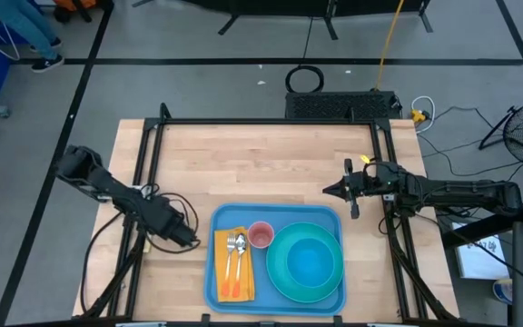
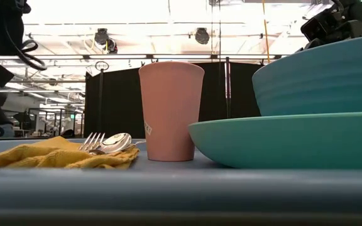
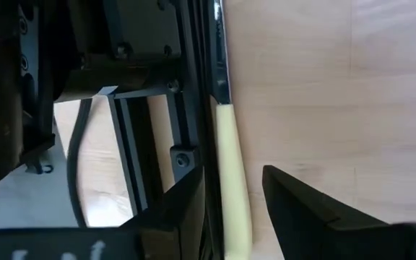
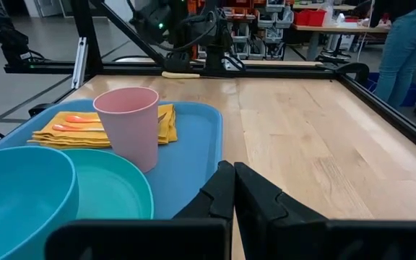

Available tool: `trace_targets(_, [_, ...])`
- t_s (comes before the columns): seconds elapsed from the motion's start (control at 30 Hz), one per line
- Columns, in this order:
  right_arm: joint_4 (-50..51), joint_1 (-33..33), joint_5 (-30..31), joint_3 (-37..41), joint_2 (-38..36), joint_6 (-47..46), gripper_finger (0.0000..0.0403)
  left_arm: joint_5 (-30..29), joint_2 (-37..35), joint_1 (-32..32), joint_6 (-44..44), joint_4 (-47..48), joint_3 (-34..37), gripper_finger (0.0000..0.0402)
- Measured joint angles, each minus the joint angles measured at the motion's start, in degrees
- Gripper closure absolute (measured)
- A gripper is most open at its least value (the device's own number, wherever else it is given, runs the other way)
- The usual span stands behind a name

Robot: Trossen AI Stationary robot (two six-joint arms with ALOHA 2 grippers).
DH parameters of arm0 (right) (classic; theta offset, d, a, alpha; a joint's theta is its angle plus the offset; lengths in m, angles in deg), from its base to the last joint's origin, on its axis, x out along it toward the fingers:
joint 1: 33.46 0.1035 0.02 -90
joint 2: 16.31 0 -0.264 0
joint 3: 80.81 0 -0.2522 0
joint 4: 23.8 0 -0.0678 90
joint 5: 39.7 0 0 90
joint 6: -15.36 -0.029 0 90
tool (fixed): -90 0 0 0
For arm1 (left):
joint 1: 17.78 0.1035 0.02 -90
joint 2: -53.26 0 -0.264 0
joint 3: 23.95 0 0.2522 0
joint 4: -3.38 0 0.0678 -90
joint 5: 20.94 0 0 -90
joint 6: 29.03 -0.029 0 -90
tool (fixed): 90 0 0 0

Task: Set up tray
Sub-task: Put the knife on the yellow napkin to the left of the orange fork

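The light-blue tray [image 1: 325, 220] lies at the table's near edge. On it are a yellow napkin [image 1: 221, 272] with a fork and spoon [image 1: 235, 245], a pink cup [image 1: 261, 235], and a teal plate [image 1: 284, 277] holding a blue bowl [image 1: 312, 263]. My left gripper [image 1: 192, 241] is low beside the tray's left rim. It is open, one finger on either side of a pale-yellow knife handle [image 3: 235, 195] lying on the wood. My right gripper [image 1: 328, 191] is shut and empty, beyond the tray's far right corner.
A black frame rail [image 3: 193, 108] runs along the table close beside the knife's blade [image 3: 221, 65]. More rails border the table's far and right sides [image 4: 381, 101]. Bare wood [image 1: 261, 163] lies beyond the tray. A person stands beyond the table [image 4: 403, 43].
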Motion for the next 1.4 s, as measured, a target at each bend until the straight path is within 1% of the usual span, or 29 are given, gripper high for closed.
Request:
trace_targets(0.3, [-0.26, 0.00, 0.02, 0.00, 0.01, 0.02, 0.0403, 0.88, 3.63, -0.59, -1.58, -0.65, -0.12, 0.0256])
trace_targets(0.43, [-0.54, 0.02, 0.02, 0.00, 0.00, 0.33, 0.0403, 0.65, 5.79, -1.64, -3.88, -2.04, -0.82, 0.0256])
trace_targets(0.53, [-0.70, 0.00, 0.02, 0.00, -0.02, 0.48, 0.0403, -0.86, 8.39, -2.91, -6.59, -5.43, -0.88, 0.0257])
trace_targets(0.73, [-0.68, 0.02, 0.02, 0.00, 0.01, 0.48, 0.0403, 2.79, 13.40, -3.28, -7.90, -5.59, 0.57, 0.0257])
trace_targets(0.93, [-0.70, 0.00, 0.02, 0.00, -0.01, 0.48, 0.0403, 4.67, 14.53, -3.28, -9.81, -6.20, 0.57, 0.0257])
trace_targets(1.1, [-0.66, 0.02, 0.02, 0.00, 0.01, 0.30, 0.0403, 6.47, 14.61, -2.80, -11.48, -9.64, 1.32, 0.0257])
trace_targets(1.2, [-0.66, 0.00, 0.02, 0.00, -0.01, 0.11, 0.0403, 10.58, 13.84, -2.08, -12.83, -15.14, 5.16, 0.0258])
trace_targets(1.27, [-0.66, 0.00, 0.01, 0.00, 0.00, -0.15, 0.0403, 12.14, 13.91, -1.95, -11.90, -16.11, 6.12, 0.0258])
trace_targets(1.33, [-0.56, 0.02, 0.01, 0.02, -0.03, -0.17, 0.0403, 11.90, 13.95, -1.74, -10.33, -16.19, 6.16, 0.0258])
trace_targets(1.4, [-0.54, 0.02, 0.01, 0.02, 0.00, -0.17, 0.0403, 11.02, 13.24, -0.95, -10.91, -15.64, 5.99, 0.0259])
